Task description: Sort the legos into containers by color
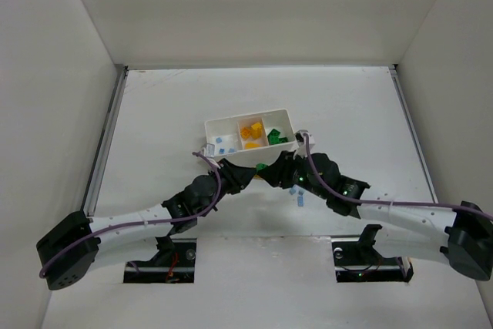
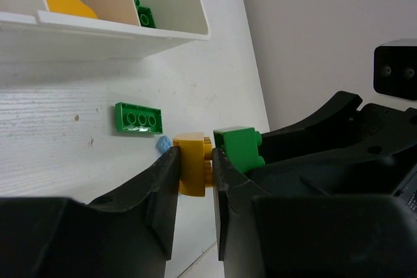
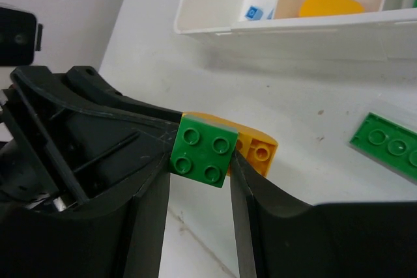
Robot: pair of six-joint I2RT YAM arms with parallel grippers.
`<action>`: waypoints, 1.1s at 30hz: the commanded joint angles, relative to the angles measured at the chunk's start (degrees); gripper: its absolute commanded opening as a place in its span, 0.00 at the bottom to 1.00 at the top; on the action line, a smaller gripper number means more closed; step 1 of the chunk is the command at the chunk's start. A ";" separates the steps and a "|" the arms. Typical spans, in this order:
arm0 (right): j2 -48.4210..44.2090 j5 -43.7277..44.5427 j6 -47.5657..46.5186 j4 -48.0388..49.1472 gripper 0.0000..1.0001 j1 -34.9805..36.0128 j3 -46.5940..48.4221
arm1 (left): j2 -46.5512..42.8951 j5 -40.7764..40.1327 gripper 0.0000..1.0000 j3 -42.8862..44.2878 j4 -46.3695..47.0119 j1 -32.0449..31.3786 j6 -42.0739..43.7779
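Observation:
The white tray (image 1: 245,119) sits mid-table; its compartments hold pale blue (image 1: 223,144), yellow-orange (image 1: 250,132) and green (image 1: 275,137) bricks. Just in front of it my two grippers meet tip to tip. My left gripper (image 2: 195,154) is shut on a yellow-orange brick (image 2: 192,164). My right gripper (image 3: 201,159) is shut on a green four-stud brick (image 3: 203,150). The two bricks touch, the yellow-orange one (image 3: 259,152) right behind the green one (image 2: 238,148). A flat green plate (image 2: 138,118) and a tiny pale blue brick (image 2: 163,142) lie on the table beside them.
Three small pale blue bricks (image 1: 299,199) lie on the table under the right arm. The tray's near wall (image 3: 293,27) is a short way beyond both grippers. White walls enclose the table on the left, back and right.

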 commanded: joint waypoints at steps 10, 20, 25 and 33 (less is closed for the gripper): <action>-6.56 -5.91 1.39 4.58 0.22 -6.29 0.33 | -3.10 -0.39 0.08 -2.86 1.52 1.97 0.58; 5.02 9.12 -11.35 -7.46 0.22 -10.15 15.44 | -6.79 -1.62 0.09 -1.98 -4.11 0.56 3.30; 14.86 10.00 -13.20 -7.38 0.24 -14.63 20.54 | -10.92 -2.15 0.10 -0.66 -8.85 1.62 5.93; 23.84 11.23 -14.96 -6.15 0.47 -18.33 25.73 | -13.04 -2.33 0.11 5.57 -13.25 6.97 14.45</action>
